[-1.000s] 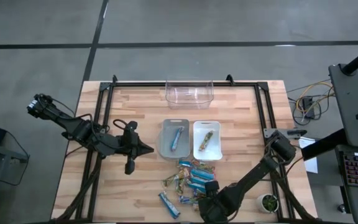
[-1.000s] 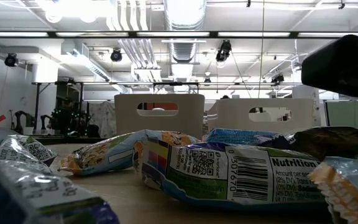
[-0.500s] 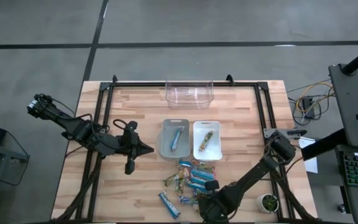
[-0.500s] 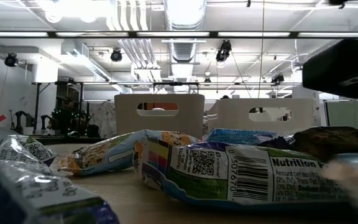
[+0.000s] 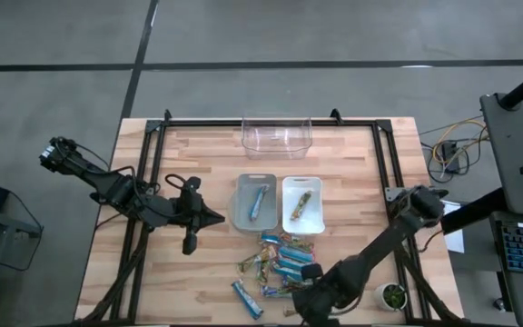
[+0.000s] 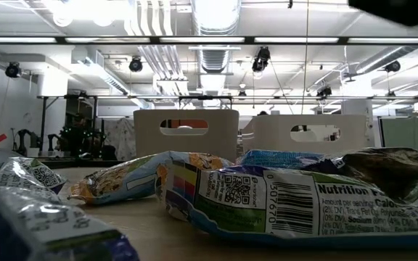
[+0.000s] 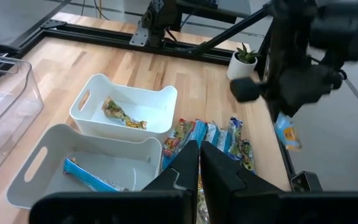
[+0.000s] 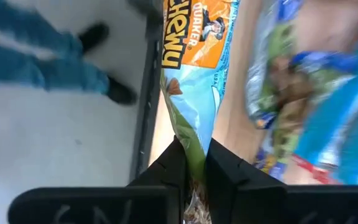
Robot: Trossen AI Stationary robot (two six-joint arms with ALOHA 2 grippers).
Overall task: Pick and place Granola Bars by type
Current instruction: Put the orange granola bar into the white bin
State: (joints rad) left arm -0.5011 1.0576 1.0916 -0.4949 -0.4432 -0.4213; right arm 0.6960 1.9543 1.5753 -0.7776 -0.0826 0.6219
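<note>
Several wrapped granola bars (image 5: 280,259) lie heaped on the wooden table near its front edge, and fill the foreground of the low view (image 6: 267,196). My right gripper (image 5: 300,292) hangs over the pile's near side, shut on a light-blue and orange bar (image 7: 288,132). A grey bin (image 5: 256,202) holds one blue bar, and the white bin (image 5: 302,204) beside it holds a greenish-gold one. My left gripper (image 5: 218,217) waits shut, left of the grey bin. My right gripper pinches one end of the light-blue and orange bar (image 8: 192,146) between its two fingers, which point down from above. The bar sticks out sideways from the fingers, lifted clear of the table and the pile.
A clear bin (image 5: 277,133) stands at the table's far edge. A black frame (image 5: 143,182) runs around the table. A small potted plant (image 5: 392,294) sits at the near right corner. A person's legs and shoes (image 8: 114,93) show on the floor beyond the table's edge.
My right gripper has shut on a bar at the pile's near side and risen with it. In the low view the bar has left the table at the right and the gripper has gone up almost out of the picture. The rest of the pile has stayed put.
</note>
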